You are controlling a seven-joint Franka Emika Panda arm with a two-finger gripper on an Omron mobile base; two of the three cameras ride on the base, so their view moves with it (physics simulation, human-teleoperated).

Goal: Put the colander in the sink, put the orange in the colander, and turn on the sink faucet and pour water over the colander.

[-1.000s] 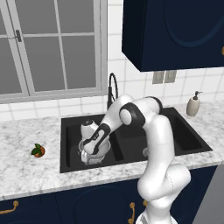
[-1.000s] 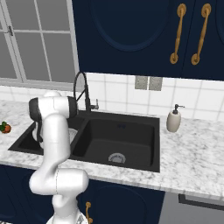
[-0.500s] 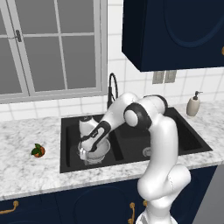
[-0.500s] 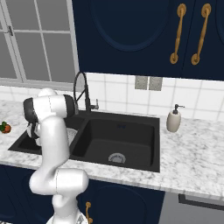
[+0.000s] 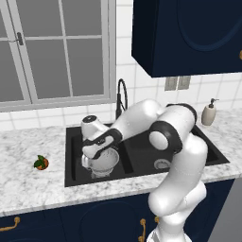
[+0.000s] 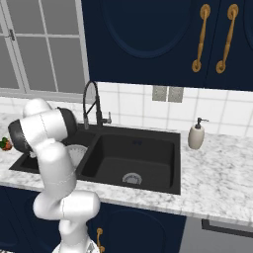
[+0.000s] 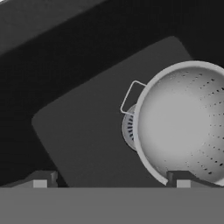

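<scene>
The silvery perforated colander (image 5: 105, 164) (image 6: 77, 152) sits upright on the floor of the black sink's (image 5: 72, 156) left basin. In the hand view the colander (image 7: 183, 122) lies to the right, over the round drain (image 7: 127, 129), with one wire handle pointing left. My gripper (image 5: 96, 153) (image 7: 111, 181) hovers just above the colander's left side. It is open, with nothing between the fingertips (image 7: 40, 180). The orange (image 5: 41, 163) (image 6: 5, 144) rests on the marble counter left of the sink. The black gooseneck sink faucet (image 5: 121, 97) (image 6: 91, 105) stands behind the basin divider; no water runs.
A beige soap dispenser (image 5: 208, 112) (image 6: 196, 137) stands on the counter right of the sink. The right basin (image 6: 148, 148) holds only its drain. A window and tiled wall rise behind the sink, with dark cabinets above.
The jaws have spread apart and let go of the colander, which now rests in the left basin. The hand has lifted slightly and shifted left.
</scene>
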